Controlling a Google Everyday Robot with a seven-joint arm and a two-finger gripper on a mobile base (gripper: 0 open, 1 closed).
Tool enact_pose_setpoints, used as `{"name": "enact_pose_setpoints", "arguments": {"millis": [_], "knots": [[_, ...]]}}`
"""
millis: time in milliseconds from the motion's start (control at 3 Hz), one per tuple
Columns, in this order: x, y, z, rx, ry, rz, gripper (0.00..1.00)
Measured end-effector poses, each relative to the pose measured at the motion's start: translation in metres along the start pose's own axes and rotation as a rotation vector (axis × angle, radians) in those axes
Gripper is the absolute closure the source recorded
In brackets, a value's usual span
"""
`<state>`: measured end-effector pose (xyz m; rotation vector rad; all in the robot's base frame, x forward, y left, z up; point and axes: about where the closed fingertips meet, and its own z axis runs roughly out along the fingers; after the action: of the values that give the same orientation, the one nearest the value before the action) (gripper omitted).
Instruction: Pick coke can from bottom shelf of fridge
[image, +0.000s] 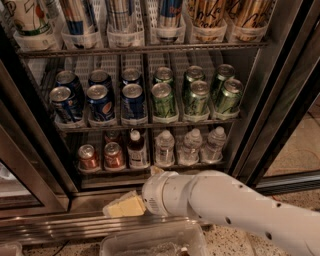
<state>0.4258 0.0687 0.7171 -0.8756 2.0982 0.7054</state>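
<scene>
The fridge (250, 125) runs past the top, left and right edges, and its uppermost row of tall cans (120, 20) is cropped before the tops show. On the fridge's bottom shelf (150, 166), two coke cans (89, 157) stand at the left front, their lettering too blurred to read and the lanes behind them lost in shadow. The hand (127, 205) sits low in front of the fridge's steel base panel (60, 227). Its white arm (225, 205) covers part of that panel and exits by the right and bottom edges. A clear tub (150, 242) below the fridge is cut by the bottom edge.
</scene>
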Motion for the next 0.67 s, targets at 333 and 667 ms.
{"name": "enact_pose_setpoints", "arguments": {"millis": [333, 667], "knots": [[-0.018, -0.023, 0.001, 0.078, -0.191, -0.157, 0.0], [-0.029, -0.031, 0.003, 0.114, -0.315, -0.318, 0.0]]}}
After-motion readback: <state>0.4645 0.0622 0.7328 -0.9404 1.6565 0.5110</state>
